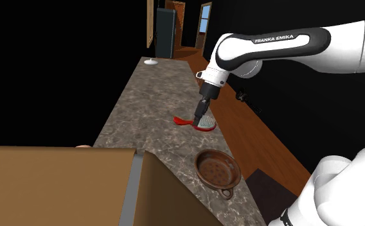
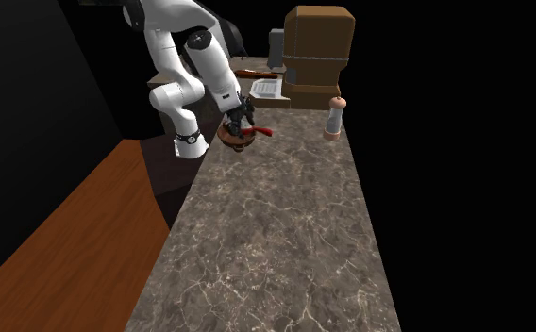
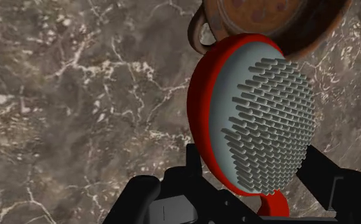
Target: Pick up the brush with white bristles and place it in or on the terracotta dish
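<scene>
My gripper (image 1: 202,117) is shut on a red brush (image 1: 204,122) with pale bristles, its fingers clasping the oval head. The red handle (image 1: 181,119) sticks out toward the shoulder view's left. The brush hangs low over the marble counter (image 1: 149,109); whether it touches the stone I cannot tell. In the wrist view the bristle face (image 3: 271,121) sits between the fingers (image 3: 195,162) and points toward the camera. The round brown terracotta dish (image 1: 218,169) with a small loop handle stands a short way from the brush, toward the stand. Its rim (image 3: 268,19) shows just beyond the brush head.
A brown box (image 1: 59,186), the stand, fills the shoulder view's lower left. The counter's edge runs close to the brush and dish, with wooden floor (image 1: 252,128) below. In the second exterior view a pepper mill (image 2: 333,117) and a brown cabinet (image 2: 320,52) stand to the right of the arm.
</scene>
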You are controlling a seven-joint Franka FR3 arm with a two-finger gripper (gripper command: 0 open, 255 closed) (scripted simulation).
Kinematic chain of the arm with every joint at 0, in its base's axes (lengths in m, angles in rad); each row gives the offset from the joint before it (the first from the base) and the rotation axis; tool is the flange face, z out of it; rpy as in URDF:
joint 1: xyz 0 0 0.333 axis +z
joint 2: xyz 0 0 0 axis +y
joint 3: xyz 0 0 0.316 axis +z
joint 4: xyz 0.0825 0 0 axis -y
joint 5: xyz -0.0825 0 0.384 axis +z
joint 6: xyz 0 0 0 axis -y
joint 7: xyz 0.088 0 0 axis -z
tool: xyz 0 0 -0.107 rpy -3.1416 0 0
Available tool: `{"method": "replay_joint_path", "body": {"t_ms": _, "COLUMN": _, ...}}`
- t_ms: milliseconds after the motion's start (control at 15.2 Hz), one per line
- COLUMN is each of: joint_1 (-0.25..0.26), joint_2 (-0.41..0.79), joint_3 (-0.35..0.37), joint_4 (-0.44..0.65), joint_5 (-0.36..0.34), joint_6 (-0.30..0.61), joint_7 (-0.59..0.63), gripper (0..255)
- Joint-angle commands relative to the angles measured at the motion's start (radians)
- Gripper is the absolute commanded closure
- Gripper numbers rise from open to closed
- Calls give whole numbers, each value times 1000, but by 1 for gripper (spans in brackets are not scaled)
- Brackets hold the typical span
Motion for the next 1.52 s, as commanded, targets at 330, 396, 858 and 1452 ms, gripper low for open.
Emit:
{"method": "replay_joint_path", "body": {"t_ms": 330, "joint_1": 4, "joint_2": -293, "joint_3": 33, "joint_4": -259, "joint_5": 0, "joint_6": -18, "joint_7": 49, "gripper": 255}}
{"method": "replay_joint_path", "body": {"t_ms": 396, "joint_1": 5, "joint_2": -337, "joint_3": 39, "joint_4": -292, "joint_5": 1, "joint_6": -26, "joint_7": 58, "gripper": 255}}
{"method": "replay_joint_path", "body": {"t_ms": 858, "joint_1": 10, "joint_2": -499, "joint_3": 62, "joint_4": -439, "joint_5": 14, "joint_6": -34, "joint_7": 82, "gripper": 255}}
{"method": "replay_joint_path", "body": {"t_ms": 1452, "joint_1": 17, "joint_2": -468, "joint_3": 68, "joint_4": -539, "joint_5": 39, "joint_6": 91, "joint_7": 36, "gripper": 255}}
